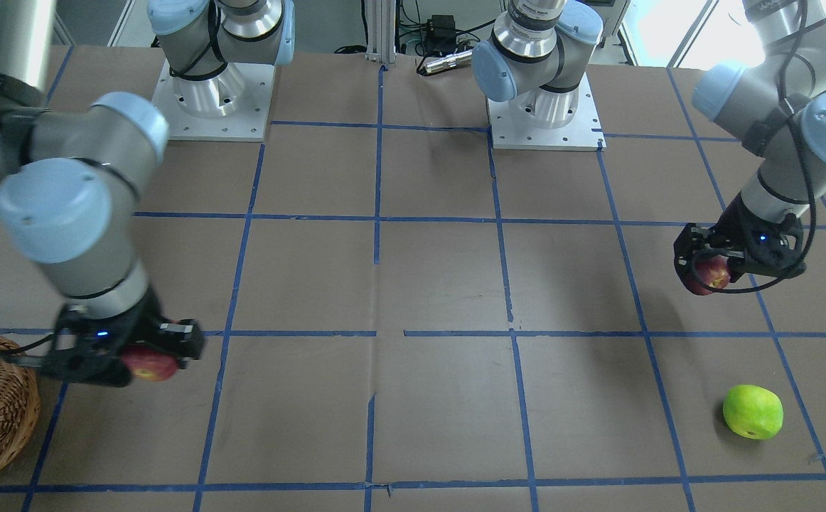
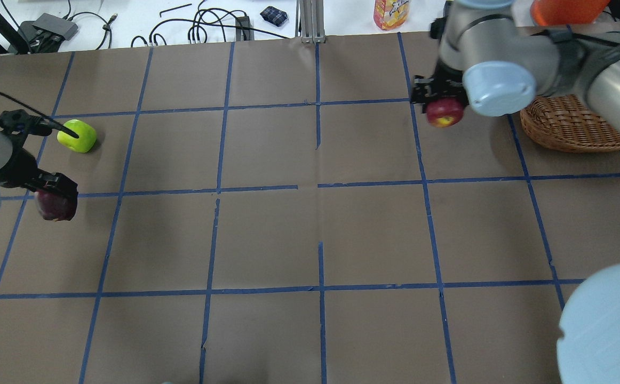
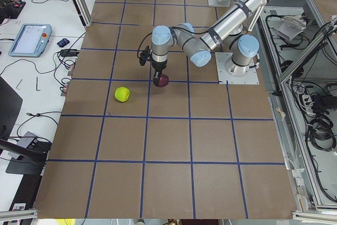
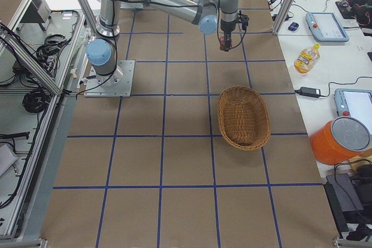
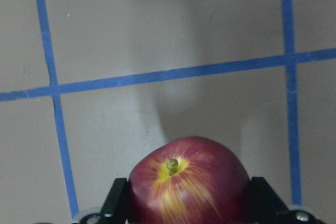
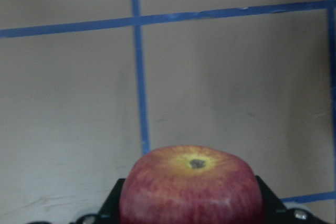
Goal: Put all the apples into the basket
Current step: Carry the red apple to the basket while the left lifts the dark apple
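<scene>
My right gripper is clamped on the red apple, pointing down near the basket. My left gripper, also pointing down, holds the maroon apple, well apart from the basket.

The basket sat toward the table's far right corner. Just left of it, the right gripper held the first apple. On the left half lay the second apple. Near it, toward the robot's edge, the left gripper held the third apple.
</scene>
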`<action>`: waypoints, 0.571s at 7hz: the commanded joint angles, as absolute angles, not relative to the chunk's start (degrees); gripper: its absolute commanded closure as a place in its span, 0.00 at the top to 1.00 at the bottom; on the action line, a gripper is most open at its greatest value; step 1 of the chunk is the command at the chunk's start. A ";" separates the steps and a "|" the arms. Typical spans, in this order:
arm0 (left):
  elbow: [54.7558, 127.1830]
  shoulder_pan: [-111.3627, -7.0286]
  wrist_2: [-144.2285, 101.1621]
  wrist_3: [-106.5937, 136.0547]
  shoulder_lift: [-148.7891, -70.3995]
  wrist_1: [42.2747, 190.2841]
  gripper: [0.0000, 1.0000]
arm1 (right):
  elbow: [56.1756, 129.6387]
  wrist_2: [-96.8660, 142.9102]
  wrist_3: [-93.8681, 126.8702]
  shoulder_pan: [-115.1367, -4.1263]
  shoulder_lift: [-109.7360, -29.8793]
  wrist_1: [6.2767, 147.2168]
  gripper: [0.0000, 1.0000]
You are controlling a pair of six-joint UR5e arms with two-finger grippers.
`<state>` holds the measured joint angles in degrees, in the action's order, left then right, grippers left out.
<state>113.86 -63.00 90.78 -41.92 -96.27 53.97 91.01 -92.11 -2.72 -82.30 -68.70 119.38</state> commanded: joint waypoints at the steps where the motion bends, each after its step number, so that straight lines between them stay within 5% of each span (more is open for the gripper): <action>1: 110.67 -80.68 90.44 -22.21 -95.97 58.59 0.00 | 86.08 -83.46 -24.07 -64.93 -63.24 119.18 0.35; 4: 107.77 -97.78 79.15 4.77 -102.54 53.22 0.00 | 72.71 -83.85 -44.02 -59.26 -50.30 122.26 0.54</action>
<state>109.38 -92.12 84.48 -4.33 -99.36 56.75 77.15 -83.89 -39.68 -61.40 -54.30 121.75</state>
